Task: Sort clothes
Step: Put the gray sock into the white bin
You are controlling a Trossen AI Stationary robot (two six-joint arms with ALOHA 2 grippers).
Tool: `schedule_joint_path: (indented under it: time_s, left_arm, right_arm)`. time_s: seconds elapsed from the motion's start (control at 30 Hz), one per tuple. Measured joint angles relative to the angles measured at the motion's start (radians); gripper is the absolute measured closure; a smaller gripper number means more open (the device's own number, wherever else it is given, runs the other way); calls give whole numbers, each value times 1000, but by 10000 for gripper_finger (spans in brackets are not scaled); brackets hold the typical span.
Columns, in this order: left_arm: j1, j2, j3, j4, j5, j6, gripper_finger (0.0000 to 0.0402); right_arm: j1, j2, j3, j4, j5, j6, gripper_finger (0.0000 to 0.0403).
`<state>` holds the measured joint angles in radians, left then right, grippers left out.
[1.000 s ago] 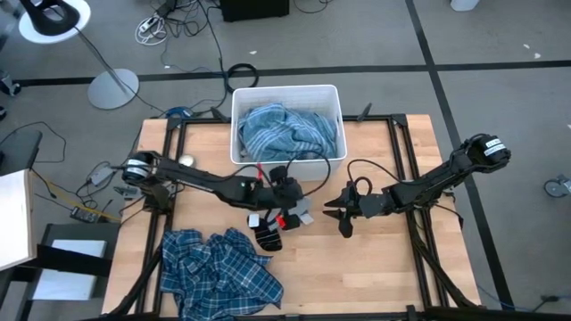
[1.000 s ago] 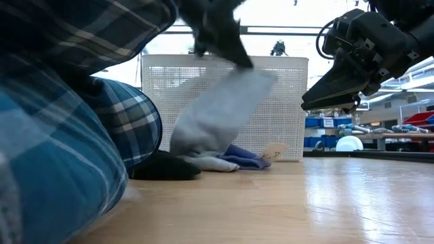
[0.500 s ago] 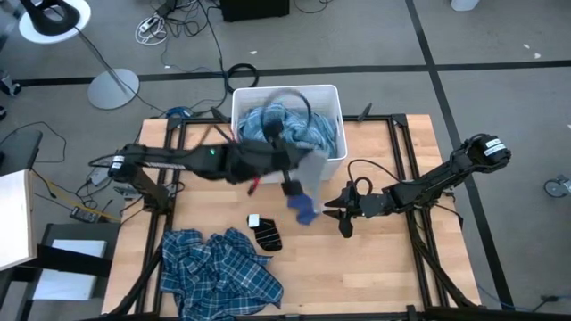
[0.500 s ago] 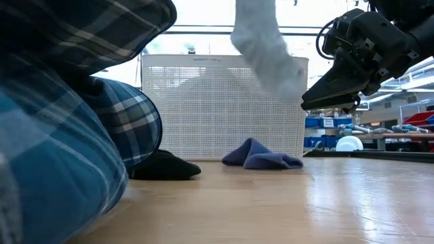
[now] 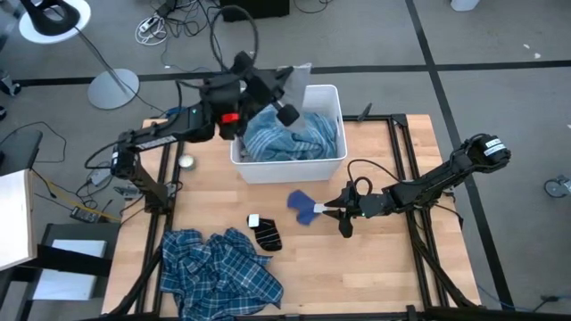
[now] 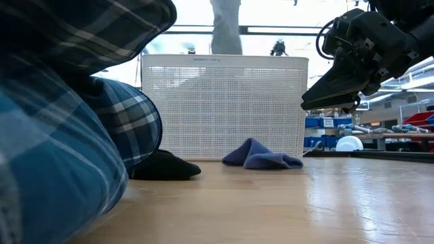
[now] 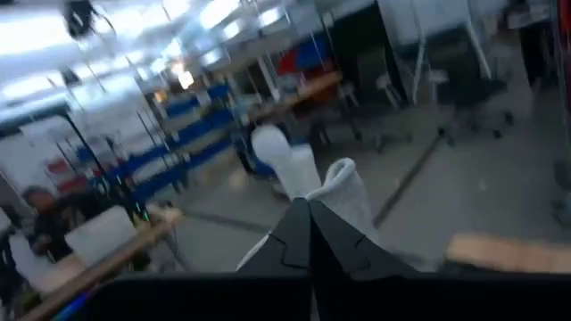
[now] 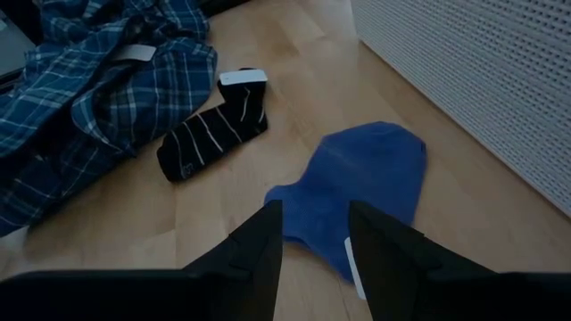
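Wooden table (image 5: 384,259), grey carpet (image 5: 500,107)

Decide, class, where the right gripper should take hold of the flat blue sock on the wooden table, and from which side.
Grip the blue sock at its near edge, coming down from above. It lies flat, just ahead of the open right gripper, with bare wooden table around it; a top-down pinch should gather the fabric.

Blue sock (image 8: 357,192); black sock (image 8: 212,134) (white stripes); plaid shirt (image 5: 219,272) blue-white.

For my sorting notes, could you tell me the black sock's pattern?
White stripes on the black sock, clearest in right wrist view.
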<state>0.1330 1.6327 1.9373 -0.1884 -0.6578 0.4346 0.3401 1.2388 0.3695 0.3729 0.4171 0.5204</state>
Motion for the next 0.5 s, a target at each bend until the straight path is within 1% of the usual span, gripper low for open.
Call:
schedule_joint_path:
  time_s: [0.13,0.2,0.33,0.4,0.5]
  left_arm:
    - [29,8,0,-237,25,-133,400]
    - [51,11,-3,-382,93,-202,396]
    - [100,19,-14,-566,248,-347,384]
    - [117,20,-14,-621,314,-398,374]
    - [129,25,-13,-684,383,-444,355]
  right_arm:
    - [0,0,0,0,0,0,270]
    - [0,0,0,0,0,0,270]
    - [0,0,0,0,0,0,270]
    - [0,0,0,0,0,0,270]
    - [0,0,0,0,0,0,270]
